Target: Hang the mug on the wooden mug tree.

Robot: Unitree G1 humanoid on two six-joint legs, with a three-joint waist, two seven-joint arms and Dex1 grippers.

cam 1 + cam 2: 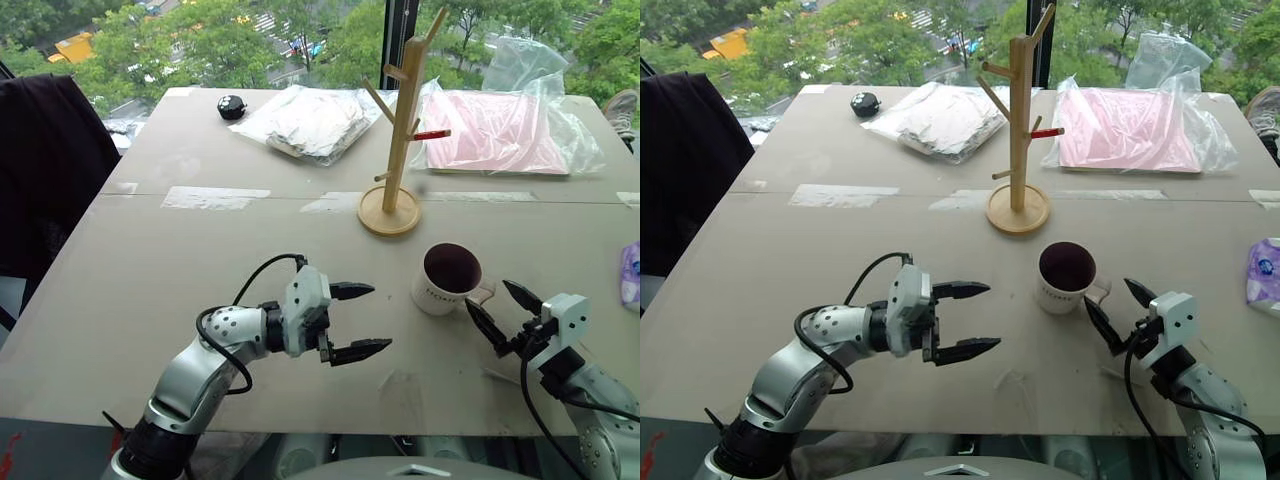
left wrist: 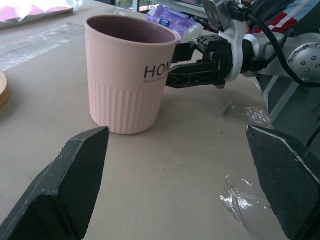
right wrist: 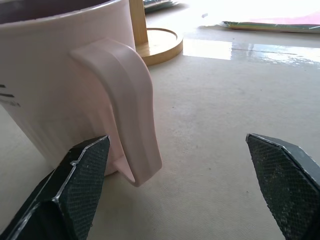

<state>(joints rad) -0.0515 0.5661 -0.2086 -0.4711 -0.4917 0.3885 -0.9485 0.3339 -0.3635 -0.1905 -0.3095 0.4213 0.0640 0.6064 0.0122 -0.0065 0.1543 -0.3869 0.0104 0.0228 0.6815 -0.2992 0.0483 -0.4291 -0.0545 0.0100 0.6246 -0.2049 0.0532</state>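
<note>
I see the mug [image 1: 446, 279] upright on the counter [image 1: 200, 270], just in front of the wooden mug tree [image 1: 400, 140], handle toward my right gripper [image 1: 505, 312]. Its jaws stand wide and empty, straddling the handle. My left gripper [image 1: 358, 318], on the mug's other side, gapes too, holding nothing. My worry: if one finger meets the handle first, the mug could spin or slide away. A shallow pinch on that smooth loop might let it swing and miss the peg.
</note>
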